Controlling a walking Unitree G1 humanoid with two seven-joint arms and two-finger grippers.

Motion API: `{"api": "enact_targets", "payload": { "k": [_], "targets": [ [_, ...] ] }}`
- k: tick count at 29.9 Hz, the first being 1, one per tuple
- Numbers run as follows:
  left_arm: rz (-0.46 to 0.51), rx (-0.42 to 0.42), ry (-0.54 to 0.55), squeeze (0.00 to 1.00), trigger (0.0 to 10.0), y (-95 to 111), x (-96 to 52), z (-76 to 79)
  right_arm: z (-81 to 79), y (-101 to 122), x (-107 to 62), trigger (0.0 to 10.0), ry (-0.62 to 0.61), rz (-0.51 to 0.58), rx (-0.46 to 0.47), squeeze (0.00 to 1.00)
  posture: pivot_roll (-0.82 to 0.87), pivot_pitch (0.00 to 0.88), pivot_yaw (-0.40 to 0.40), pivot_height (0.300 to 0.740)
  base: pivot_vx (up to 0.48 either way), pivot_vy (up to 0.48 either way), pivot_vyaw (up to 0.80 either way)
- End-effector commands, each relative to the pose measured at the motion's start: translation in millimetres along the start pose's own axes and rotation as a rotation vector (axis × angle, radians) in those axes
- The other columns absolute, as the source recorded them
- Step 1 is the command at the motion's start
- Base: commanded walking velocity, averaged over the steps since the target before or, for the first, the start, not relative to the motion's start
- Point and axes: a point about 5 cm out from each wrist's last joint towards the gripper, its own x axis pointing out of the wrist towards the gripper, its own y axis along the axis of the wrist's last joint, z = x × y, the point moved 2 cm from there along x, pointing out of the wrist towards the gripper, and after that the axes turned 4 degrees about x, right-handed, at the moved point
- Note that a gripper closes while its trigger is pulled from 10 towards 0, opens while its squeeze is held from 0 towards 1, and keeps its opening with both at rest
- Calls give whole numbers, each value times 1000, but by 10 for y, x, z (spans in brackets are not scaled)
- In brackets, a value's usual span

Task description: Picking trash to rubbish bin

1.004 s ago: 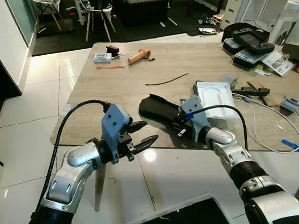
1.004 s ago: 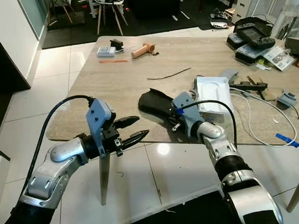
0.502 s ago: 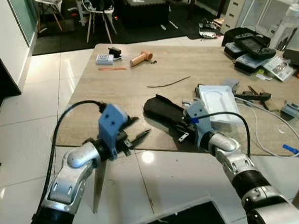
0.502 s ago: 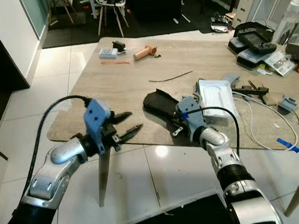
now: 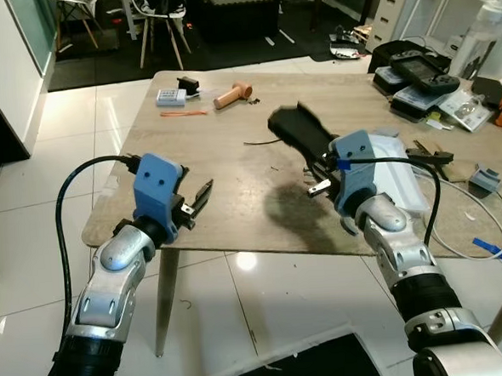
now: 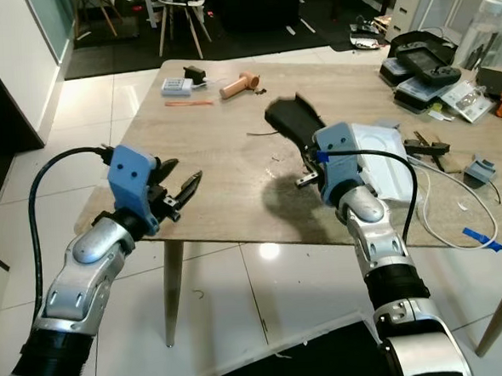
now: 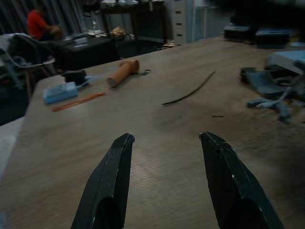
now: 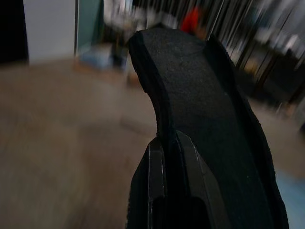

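— What is on the left side?
— The left gripper (image 5: 196, 201) hovers at the near edge of the wooden table (image 5: 233, 168), its fingers spread apart and holding nothing.
— And on the right?
— The right gripper (image 5: 322, 168) has its fingers closed on a black foam piece (image 5: 297, 130), lifted above the table beside a white tray (image 5: 399, 169)

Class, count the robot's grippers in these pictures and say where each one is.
2. The left gripper hovers open over the wooden table's near-left edge. The right gripper is raised above the table's middle, shut on a black foam piece.
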Motion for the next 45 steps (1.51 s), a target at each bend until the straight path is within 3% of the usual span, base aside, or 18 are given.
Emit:
{"api": "enact_targets", "payload": {
  "k": [1,6,9,12,19,26,33,45],
  "targets": [
    [-3,-1,26,0,10000,-25,0,-13,48,124,-9,10000,-24,68,-5,0,-52,62,-14,740,0,0,0],
    [-13,-12,60,0,10000,-45,-22,-42,9,192,-10,10000,-23,102,4,0,-54,67,-16,740,0,0,0],
    [-56,-36,207,0,10000,-132,-72,-196,-47,176,-50,10000,-51,109,10,0,-55,70,-16,740,0,0,0],
    [-71,-49,268,0,10000,-160,-96,-259,-66,158,-105,10000,-78,121,7,0,-56,70,-14,740,0,0,0],
    [-57,-31,272,0,10000,-133,-77,-252,-55,182,-139,10000,-116,146,13,0,-54,68,-17,740,0,0,0],
    [-49,-37,316,0,10000,-104,-63,-257,-43,240,-146,10000,-132,167,-12,0,-55,63,-20,740,0,0,-800],
    [-41,-36,302,0,10000,-84,-18,-224,-185,206,-152,10000,-106,159,13,0,-51,65,-23,740,0,0,-800],
    [-42,-44,317,0,10000,-64,-7,-242,-206,180,-139,10000,-121,145,28,0,-48,66,-27,740,0,0,-800]
  ]
}}
